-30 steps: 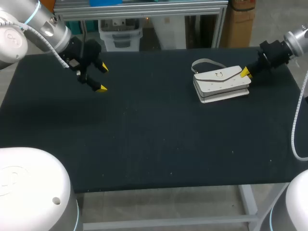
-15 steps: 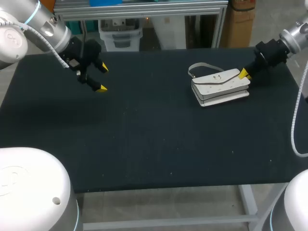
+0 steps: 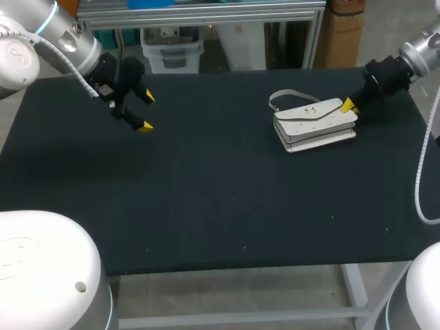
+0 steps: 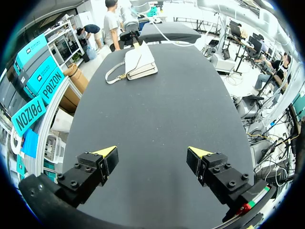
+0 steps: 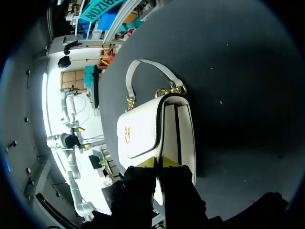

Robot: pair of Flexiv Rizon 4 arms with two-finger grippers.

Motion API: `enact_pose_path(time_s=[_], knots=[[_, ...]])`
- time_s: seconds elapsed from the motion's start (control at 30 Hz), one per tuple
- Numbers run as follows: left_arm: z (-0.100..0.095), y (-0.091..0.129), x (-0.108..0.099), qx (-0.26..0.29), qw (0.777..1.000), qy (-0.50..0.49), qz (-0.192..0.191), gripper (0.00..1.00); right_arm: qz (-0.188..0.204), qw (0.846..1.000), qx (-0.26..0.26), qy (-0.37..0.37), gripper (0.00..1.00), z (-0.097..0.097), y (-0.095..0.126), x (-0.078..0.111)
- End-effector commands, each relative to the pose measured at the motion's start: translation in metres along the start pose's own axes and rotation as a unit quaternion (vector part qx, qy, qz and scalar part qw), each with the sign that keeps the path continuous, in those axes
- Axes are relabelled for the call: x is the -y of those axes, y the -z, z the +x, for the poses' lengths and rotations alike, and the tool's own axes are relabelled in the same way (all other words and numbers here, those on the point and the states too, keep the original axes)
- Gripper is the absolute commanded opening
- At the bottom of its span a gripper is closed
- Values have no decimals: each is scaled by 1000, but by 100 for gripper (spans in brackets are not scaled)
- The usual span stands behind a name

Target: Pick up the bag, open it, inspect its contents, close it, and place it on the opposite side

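**Bag** (image 3: 315, 124): white, with a front flap (image 5: 138, 136) and a short handle (image 3: 282, 96). It lies on the far right part of the table (image 3: 220, 206). The flap is down, and the handle loops out at the left end, away from the right arm.

**Right claw** (image 3: 349, 104): at the bag's right end, entering from the far right corner. In the right wrist view the two yellow tips stand nearly together. A thin edge of the bag's end runs between them, touched from both sides, so the claw reads as pinched onto the bag. Whether that end is raised off the table cannot be told.

**Left claw** (image 3: 144, 111): over the far left part of the table, well apart from the bag. The fingers are spread wide with nothing between them.

**Step in hand**: judged to be the pick-up. The bag is gripped but not carried, and opening, inspection, closing and transfer to the left side are not yet done.

**Next move calls for**: a short slide along the table that keeps this narrow pinch from slipping. The bag needs to come toward the middle, where the idle left claw can reach the flap or handle. Opening likely needs both claws, one to steady the body and one to raise the flap.
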State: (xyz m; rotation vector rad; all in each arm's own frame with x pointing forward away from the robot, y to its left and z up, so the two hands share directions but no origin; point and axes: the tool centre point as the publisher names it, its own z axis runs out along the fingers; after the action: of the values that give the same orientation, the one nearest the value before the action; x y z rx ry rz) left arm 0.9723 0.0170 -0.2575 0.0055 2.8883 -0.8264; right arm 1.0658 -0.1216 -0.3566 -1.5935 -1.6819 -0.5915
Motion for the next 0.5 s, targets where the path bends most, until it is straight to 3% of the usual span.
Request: enact_pose_path(time_s=[0.03, 0.5], knots=[[0, -1, 0, 0, 1000, 0, 1, 100, 180, 984, -2, 0, 0, -1, 3, -5], [0, -1, 0, 0, 1000, 0, 1, 100, 31, 999, 22, -2, 0, 46, -45, 46]])
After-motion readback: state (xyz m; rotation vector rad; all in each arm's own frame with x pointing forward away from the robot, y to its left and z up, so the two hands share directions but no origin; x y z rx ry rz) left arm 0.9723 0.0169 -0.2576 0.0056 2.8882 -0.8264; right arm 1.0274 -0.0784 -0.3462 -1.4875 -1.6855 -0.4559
